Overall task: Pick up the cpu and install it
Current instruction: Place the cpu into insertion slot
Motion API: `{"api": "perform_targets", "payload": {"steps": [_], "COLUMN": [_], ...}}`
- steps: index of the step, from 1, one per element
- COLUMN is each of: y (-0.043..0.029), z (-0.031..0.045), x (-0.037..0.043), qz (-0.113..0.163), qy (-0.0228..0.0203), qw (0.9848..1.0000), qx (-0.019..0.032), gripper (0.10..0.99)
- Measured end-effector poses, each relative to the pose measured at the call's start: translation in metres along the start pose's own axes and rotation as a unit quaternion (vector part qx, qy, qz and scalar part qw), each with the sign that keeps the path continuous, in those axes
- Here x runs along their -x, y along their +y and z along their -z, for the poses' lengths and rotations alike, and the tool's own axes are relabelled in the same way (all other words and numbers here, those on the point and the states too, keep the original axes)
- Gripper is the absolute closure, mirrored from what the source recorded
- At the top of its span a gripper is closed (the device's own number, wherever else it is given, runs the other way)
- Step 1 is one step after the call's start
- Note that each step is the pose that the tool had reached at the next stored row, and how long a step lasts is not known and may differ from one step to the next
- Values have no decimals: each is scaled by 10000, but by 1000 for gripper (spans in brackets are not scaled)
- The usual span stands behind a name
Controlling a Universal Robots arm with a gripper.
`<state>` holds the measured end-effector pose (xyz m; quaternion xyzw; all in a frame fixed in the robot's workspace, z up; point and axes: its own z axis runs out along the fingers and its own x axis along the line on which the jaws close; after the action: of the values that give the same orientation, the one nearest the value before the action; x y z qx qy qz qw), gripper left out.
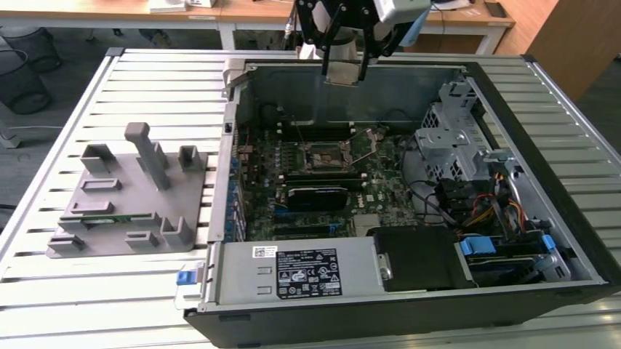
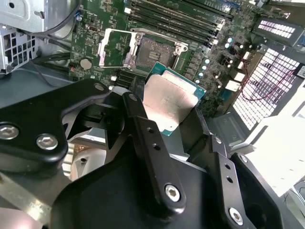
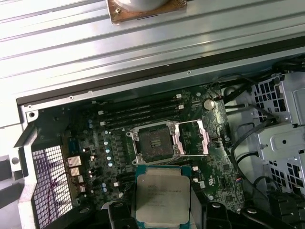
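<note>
A robot claw (image 1: 345, 65) hangs at twelve o'clock in the exterior view, above the back wall of an open computer case (image 1: 388, 94). The claw is clamped on the chip (image 1: 342, 74), a flat square with a silvery top, gripped by two opposite edges. In both wrist views the chip (image 3: 162, 195) sits between the black fingers (image 2: 138, 114), metal face showing, well clear of the circuit board (image 1: 388, 196).

The pick-up looks done and the carry to the case is in hand; the chip is not yet seated. The socket (image 1: 325, 156) lies near the centre of the exterior view. In the first wrist view the socket (image 3: 155, 143) is open, with its hold-down plate (image 3: 190, 138) swung aside next to it. As a judgement, seating calls for the chip level, squared to the socket frame and set down gently, since the contacts underneath would bend easily.

The case rests on a table (image 1: 145, 80) of pale metal slats. At nine o'clock a grey rack (image 1: 126, 211) of moulded holders stands beside the case. Wooden desks (image 1: 107, 11) run along twelve o'clock, and wire baskets (image 1: 25, 73) stand at ten o'clock.
</note>
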<state>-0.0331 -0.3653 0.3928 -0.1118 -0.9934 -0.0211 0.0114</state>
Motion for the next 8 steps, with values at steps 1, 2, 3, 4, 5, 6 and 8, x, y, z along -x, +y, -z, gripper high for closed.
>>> {"api": "perform_targets", "payload": {"steps": [1,2,3,4,5,6,8], "y": [0,0,0,0,0,0,0], "z": [0,0,0,0,0,0,0], "x": [0,0,0,0,0,0,0], "qz": [-14,-27,-40,-53,-66,-80,-108], "qy": [-1,-1,-2,-2,-3,-4,-5], "qw": [10000,10000,10000,10000,10000,10000,9999], "qx": [0,0,0,0,-1,-1,0], "gripper": [545,545,545,545,545,545,545]}}
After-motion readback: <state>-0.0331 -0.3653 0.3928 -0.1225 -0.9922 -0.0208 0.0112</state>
